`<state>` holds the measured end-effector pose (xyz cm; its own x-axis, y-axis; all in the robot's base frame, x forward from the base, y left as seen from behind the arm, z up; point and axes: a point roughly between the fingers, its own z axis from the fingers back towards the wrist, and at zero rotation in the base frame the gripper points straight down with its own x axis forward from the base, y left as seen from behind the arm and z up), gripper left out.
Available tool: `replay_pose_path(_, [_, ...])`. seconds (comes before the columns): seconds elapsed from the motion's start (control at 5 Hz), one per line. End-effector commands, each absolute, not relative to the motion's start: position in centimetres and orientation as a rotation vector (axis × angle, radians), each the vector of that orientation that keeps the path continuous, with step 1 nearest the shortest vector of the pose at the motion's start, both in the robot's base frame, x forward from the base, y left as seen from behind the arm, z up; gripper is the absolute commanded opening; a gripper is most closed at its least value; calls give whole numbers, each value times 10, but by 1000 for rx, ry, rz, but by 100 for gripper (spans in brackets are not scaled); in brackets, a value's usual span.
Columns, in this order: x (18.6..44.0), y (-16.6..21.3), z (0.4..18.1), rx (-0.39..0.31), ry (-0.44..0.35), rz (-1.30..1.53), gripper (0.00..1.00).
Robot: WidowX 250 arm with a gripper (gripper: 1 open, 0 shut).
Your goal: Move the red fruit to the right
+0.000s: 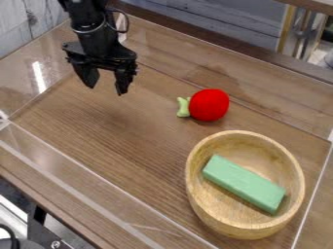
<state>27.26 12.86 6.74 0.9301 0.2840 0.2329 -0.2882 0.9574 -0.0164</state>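
The red fruit (208, 103) is a small round bright red toy with a light green leafy stub on its left side. It lies on the wooden table just above the wooden bowl's rim. My gripper (104, 85) hangs over the table at the upper left, well to the left of the fruit and apart from it. Its black fingers point down, spread open, with nothing between them.
A wooden bowl (205, 195) sits at the lower right and holds a green rectangular block (243, 184). A clear low wall (78, 165) rings the table surface. Metal frame legs (297, 34) stand at the back right.
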Motion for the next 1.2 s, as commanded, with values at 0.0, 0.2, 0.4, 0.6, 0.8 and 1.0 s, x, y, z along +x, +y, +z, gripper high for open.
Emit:
replay_pose_path(0.0, [280, 134, 85, 39, -278, 266, 100])
replay_pose_path(0.2, [282, 132, 89, 39, -278, 245, 100])
replay_pose_path(0.4, [284, 131, 94, 37, -280, 231, 100])
replay_pose_path(0.6, [283, 137, 101, 37, -283, 242, 100])
replay_pose_path(0.8, [278, 142, 106, 40, -283, 249, 100])
replay_pose_path(1.0, [275, 147, 107, 45, -285, 254, 100])
